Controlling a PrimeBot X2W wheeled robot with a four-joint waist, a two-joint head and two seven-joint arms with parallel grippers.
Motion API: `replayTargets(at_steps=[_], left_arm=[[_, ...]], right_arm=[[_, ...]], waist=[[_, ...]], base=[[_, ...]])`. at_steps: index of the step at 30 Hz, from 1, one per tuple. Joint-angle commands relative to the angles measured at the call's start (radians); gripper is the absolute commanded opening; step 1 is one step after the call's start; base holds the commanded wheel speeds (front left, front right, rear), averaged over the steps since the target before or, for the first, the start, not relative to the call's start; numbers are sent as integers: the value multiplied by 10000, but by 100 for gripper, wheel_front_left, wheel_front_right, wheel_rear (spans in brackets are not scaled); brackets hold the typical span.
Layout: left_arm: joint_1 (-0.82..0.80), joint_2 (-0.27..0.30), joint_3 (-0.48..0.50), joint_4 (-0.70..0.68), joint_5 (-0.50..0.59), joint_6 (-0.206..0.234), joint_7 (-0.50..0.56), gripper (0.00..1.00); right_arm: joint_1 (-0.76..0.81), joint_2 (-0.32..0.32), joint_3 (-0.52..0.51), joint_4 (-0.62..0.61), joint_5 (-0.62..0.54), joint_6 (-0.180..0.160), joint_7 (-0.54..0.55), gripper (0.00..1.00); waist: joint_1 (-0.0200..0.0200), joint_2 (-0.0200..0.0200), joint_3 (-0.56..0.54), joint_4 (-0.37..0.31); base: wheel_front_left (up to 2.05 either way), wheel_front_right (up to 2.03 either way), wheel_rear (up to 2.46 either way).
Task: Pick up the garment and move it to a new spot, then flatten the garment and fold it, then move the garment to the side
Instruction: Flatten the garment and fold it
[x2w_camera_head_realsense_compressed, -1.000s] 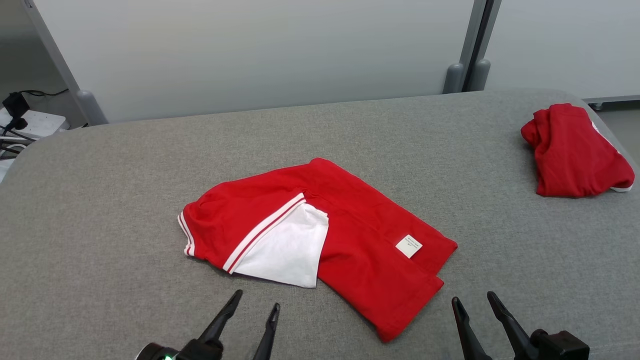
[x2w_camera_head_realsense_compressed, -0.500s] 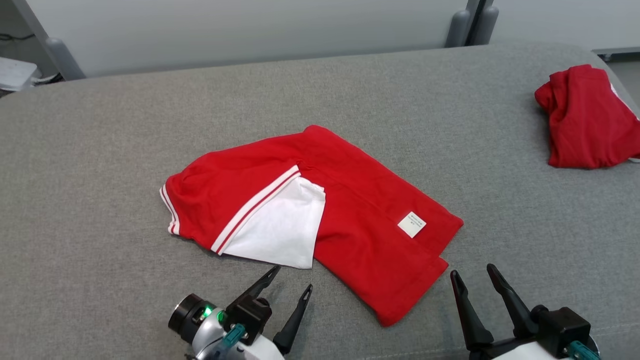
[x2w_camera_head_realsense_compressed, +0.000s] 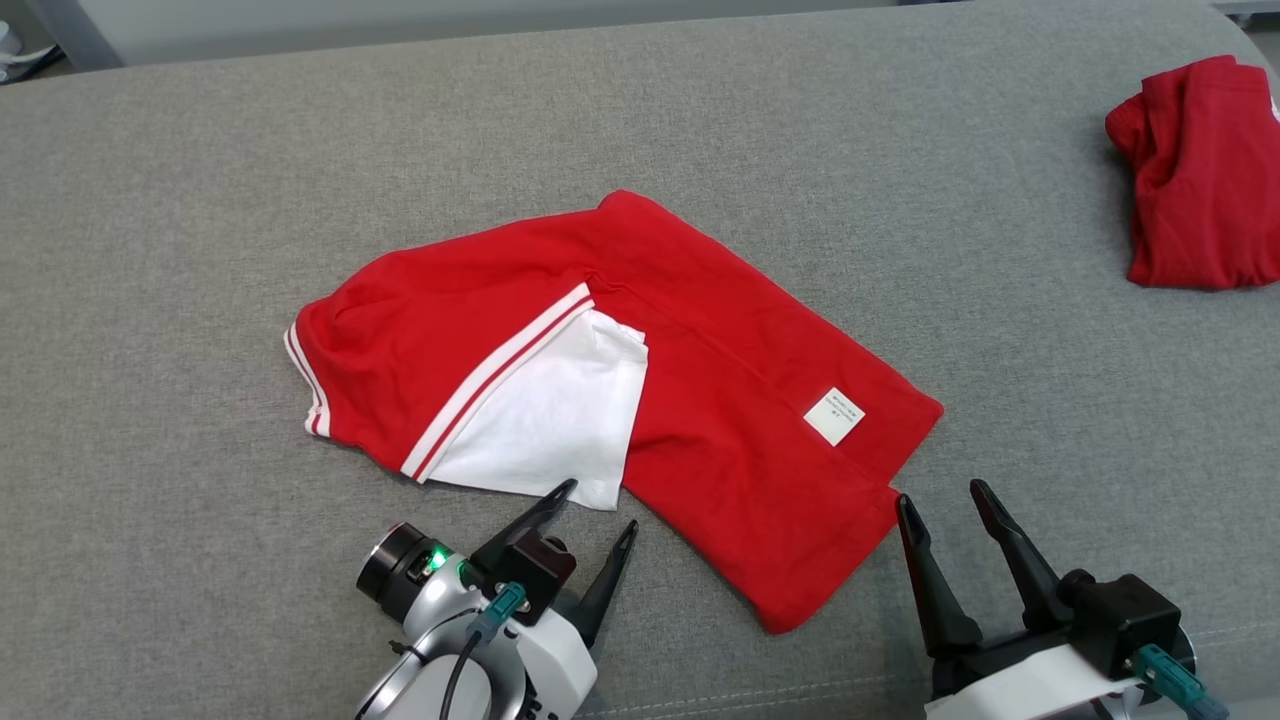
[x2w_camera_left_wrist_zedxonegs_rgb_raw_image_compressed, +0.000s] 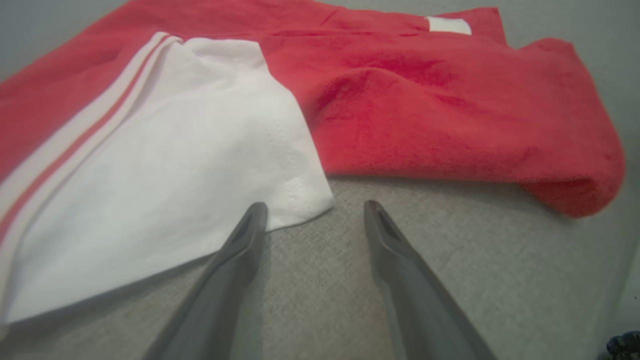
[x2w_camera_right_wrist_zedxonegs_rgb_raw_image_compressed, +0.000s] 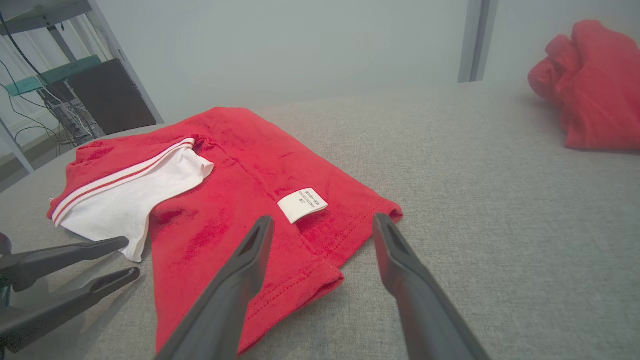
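A red garment (x2w_camera_head_realsense_compressed: 720, 400) with a white panel (x2w_camera_head_realsense_compressed: 540, 430), white stripes and a small white label (x2w_camera_head_realsense_compressed: 834, 416) lies crumpled and loosely folded in the middle of the grey surface. My left gripper (x2w_camera_head_realsense_compressed: 600, 505) is open just short of the white panel's near corner (x2w_camera_left_wrist_zedxonegs_rgb_raw_image_compressed: 305, 200); in the left wrist view its fingers (x2w_camera_left_wrist_zedxonegs_rgb_raw_image_compressed: 240, 250) straddle that corner. My right gripper (x2w_camera_head_realsense_compressed: 940, 492) is open at the garment's near right hem (x2w_camera_right_wrist_zedxonegs_rgb_raw_image_compressed: 325, 260). Neither holds anything.
A second red garment (x2w_camera_head_realsense_compressed: 1200, 170) lies bunched at the far right edge of the grey padded surface (x2w_camera_head_realsense_compressed: 200, 250); it also appears as a red heap (x2w_camera_right_wrist_zedxonegs_rgb_raw_image_compressed: 590, 85) in the right wrist view. Racks and cables (x2w_camera_right_wrist_zedxonegs_rgb_raw_image_compressed: 45, 100) stand beyond the far left edge.
The head camera has tilted down, shifting the whole picture upward. Both grippers have advanced toward the garment's near edge, the left one more. Both stay open.
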Motion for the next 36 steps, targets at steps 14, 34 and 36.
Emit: replayTargets(at_steps=[14, 34, 36], left_arm=[[-719, 31, -243, -191, -585, 689, -61, 0], [177, 590, 683, -2223, -704, 723, -61, 0], [225, 606, 761, -2277, -702, 729, -61, 0]], right_arm=[[-483, 19, 211, -98, -90, 31, -132, 100], [-1310, 30, 346, 2483, 1092, 31, -132, 0], [-1307, 31, 354, 2526, 1099, 31, -132, 0]], waist=[[0, 0, 256, -13], [0, 0, 205, 827], [0, 0, 177, 844]], base=[[0, 0, 0], [0, 0, 0], [0, 0, 0]])
